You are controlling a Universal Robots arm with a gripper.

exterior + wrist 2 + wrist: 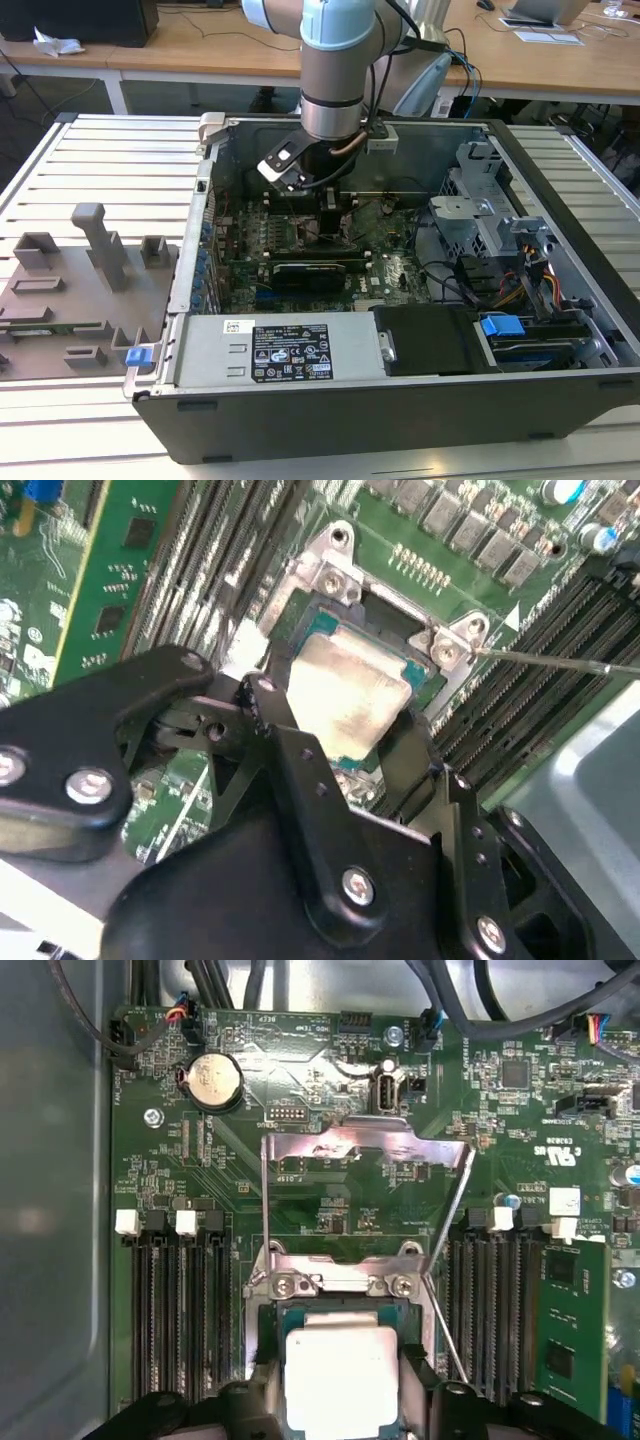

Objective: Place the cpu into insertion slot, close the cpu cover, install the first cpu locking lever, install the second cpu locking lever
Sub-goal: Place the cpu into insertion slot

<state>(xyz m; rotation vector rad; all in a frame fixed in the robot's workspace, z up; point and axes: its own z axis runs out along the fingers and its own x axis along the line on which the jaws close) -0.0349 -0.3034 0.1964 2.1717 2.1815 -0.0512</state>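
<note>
The cpu, a small square chip with a dull silver top on a green base, lies level in the insertion slot, whose metal rim shows around it. My gripper reaches down inside the open computer case. Its black fingers press against two opposite edges of the cpu. The cpu cover, a thin silvery frame, stands swung up and open beyond the slot. Thin wire locking levers stand raised at the slot's sides, one also seen in the second wrist view.
Long black memory slots flank the socket, with a green memory module beside them. A coin battery and cables sit further off. The power supply, drive cage and case walls hem in the board. A grey fixture plate lies outside.
</note>
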